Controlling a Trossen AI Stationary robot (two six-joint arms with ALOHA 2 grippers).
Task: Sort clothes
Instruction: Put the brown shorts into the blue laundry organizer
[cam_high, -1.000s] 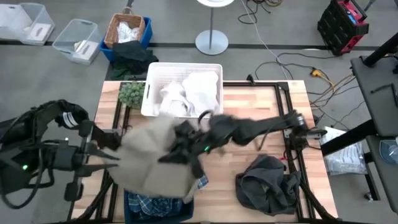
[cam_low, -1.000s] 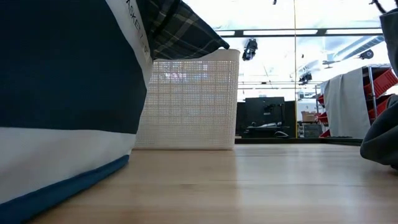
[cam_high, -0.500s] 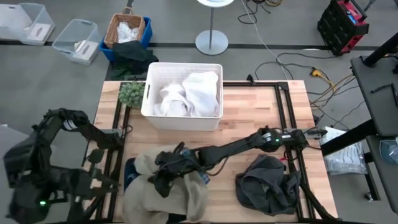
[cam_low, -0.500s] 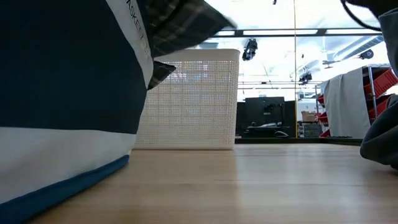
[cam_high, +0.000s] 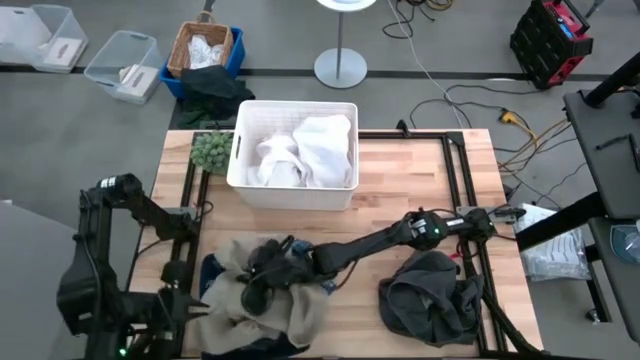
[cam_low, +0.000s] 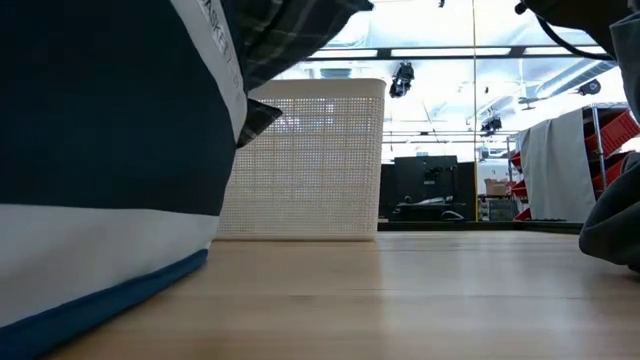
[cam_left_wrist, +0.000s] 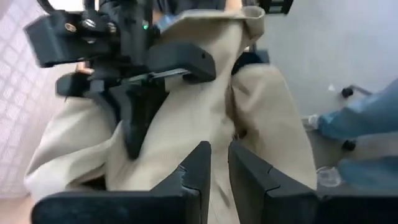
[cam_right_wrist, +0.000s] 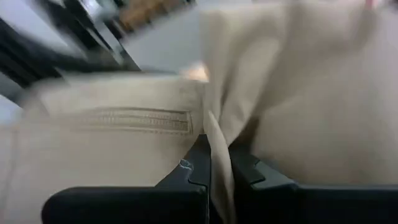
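Observation:
The beige khaki garment (cam_high: 275, 305) lies bunched over a dark blue-and-white bag (cam_low: 100, 150) at the table's near left. My right gripper (cam_high: 255, 290) reaches in from the right and is shut on it. My left gripper (cam_high: 198, 310) is shut but empty over its left edge. The plaid shirt (cam_low: 290, 30) hangs over the bag's rim. White cloth pieces (cam_high: 300, 145) lie in the white basket (cam_high: 240, 160). The dark grey garment (cam_high: 430, 295) lies heaped at the near right. My left gripper holds nothing between its two fingers, slanting down over the beige garment from the table's left side. The cloth lies slack beyond the fingers. My right gripper pinches a raised fold (cam_right_wrist: 214, 134) beside a stitched seam, slanting down from the right; the cloth rests on the bag.
A green fuzzy lump (cam_high: 212, 150) sits at the table's far left corner beside the white basket. A wicker basket (cam_high: 200, 50) and clear bins (cam_high: 120, 65) stand on the floor beyond. Bare wood (cam_high: 420, 180) shows at the table's middle and right.
Both grippers have moved down and toward the table's near edge, the right one with the beige garment. It was held spread out above the table's middle-left; now it lies crumpled on the bag. The right arm has stretched farther toward the near left.

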